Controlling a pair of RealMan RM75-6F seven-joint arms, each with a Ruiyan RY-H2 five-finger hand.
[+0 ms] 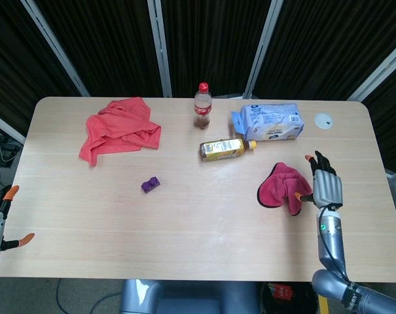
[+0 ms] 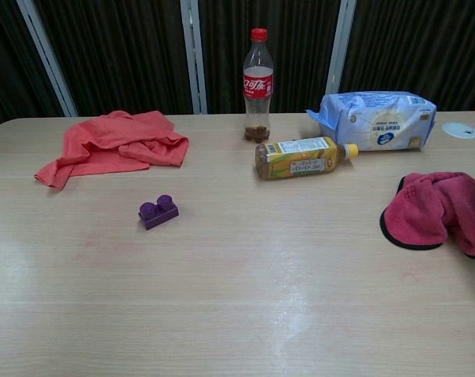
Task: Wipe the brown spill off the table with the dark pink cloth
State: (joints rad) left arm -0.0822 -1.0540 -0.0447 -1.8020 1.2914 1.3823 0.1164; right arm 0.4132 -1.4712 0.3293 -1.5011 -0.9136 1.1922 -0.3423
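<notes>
No brown spill shows anywhere on the pale wooden table (image 1: 184,216) in either view, only a faint smear toward its near middle; judged from that, the wiping looks finished or nearly so, and what is left appears to be no more than drawing the arm clear; whether a stain lies hidden under the cloth cannot be told.

The dark pink cloth with a black hem (image 1: 281,187) lies crumpled and flat on the table at about four o'clock from the table's centre, on the robot's right side; it sits at five o'clock from the lying yellow-labelled drink bottle (image 1: 224,148) and well apart from the salmon-red rag (image 1: 119,127) at ten o'clock.

The robot's right hand (image 1: 324,185) stands at three o'clock from the cloth, just beside its edge, fingers spread and pointing away from the robot, holding nothing; one orange fingertip seems to touch or hang over the cloth's right fold, though contact cannot be settled.

The left hand (image 1: 0,219) shows at the table's eight o'clock edge; its grey body and orange tips appear, spread wide open and holding nothing.
</notes>
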